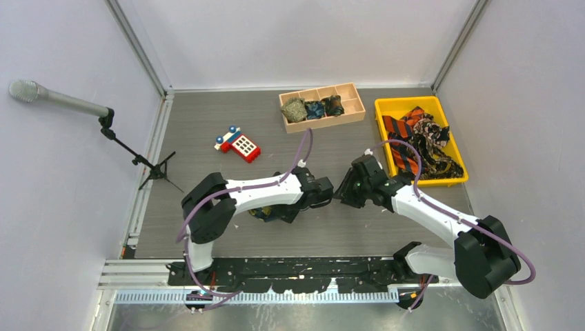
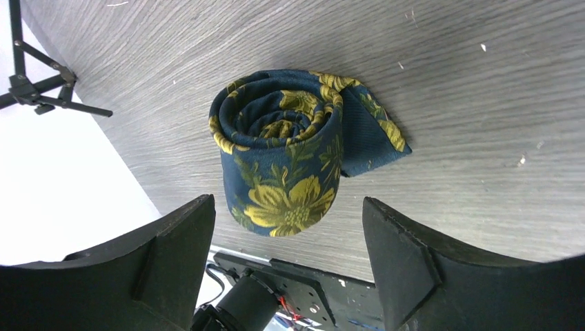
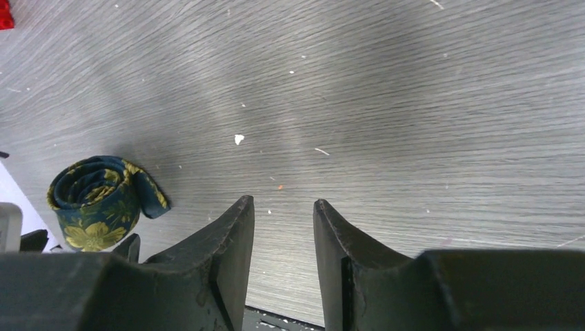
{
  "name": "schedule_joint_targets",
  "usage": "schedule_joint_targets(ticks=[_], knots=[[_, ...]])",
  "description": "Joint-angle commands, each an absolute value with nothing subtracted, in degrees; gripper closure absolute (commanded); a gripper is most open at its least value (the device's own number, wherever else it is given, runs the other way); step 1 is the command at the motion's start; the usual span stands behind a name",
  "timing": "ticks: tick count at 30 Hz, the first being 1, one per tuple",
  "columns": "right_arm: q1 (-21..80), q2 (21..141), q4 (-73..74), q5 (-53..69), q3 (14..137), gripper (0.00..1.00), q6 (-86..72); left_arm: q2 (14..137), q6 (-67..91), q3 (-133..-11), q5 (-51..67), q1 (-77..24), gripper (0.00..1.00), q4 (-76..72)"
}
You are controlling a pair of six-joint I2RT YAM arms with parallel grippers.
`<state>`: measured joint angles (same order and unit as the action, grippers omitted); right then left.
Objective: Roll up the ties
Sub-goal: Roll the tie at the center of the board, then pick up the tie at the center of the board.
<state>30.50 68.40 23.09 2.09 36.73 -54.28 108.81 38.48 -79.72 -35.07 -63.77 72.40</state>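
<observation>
A navy tie with yellow-gold flowers (image 2: pixel 279 152) lies on the table as a tight coil, its tail end sticking out to the right. My left gripper (image 2: pixel 286 201) is open, its jaws standing wide on either side of the coil's near end without touching it. The top view shows this coil (image 1: pixel 264 213) half hidden under the left gripper (image 1: pixel 284 210). My right gripper (image 3: pixel 283 201) is open, with only bare table between the jaws, and the coil (image 3: pixel 93 200) is off to its left. Loose ties (image 1: pixel 422 141), orange-and-black striped and dark patterned, lie piled in the yellow bin (image 1: pixel 386 105).
A wooden compartment box (image 1: pixel 353 103) at the back holds three rolled ties (image 1: pixel 315 108). A red-and-blue toy phone (image 1: pixel 239 143) lies at the left of centre. A microphone on a tripod (image 1: pixel 103 117) stands at the table's left edge. The right gripper (image 1: pixel 339 194) nearly meets the left wrist.
</observation>
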Motion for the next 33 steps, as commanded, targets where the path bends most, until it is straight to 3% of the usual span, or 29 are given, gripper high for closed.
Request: schedule_joint_targets(ticks=[1,9,18,33], knots=[[30.2,68.4,18.9,5.1,37.0,0.55,-54.7,101.9,37.0,-80.0,-32.3,-64.0,0.19,71.5],[31.4,69.7,13.2,10.6,36.6,0.38,-55.6,88.4,32.1,-77.5,-27.4,-63.4,0.15,67.2],[37.6,77.1,5.9,13.2,41.0,0.23,-57.3,76.2,25.5,-68.7,-17.0,-50.3,0.37,56.7],[46.5,94.8,-2.4,17.2,55.1,0.19,-57.6,75.9,23.0,-58.3,-8.9,-42.5,0.46,47.4]])
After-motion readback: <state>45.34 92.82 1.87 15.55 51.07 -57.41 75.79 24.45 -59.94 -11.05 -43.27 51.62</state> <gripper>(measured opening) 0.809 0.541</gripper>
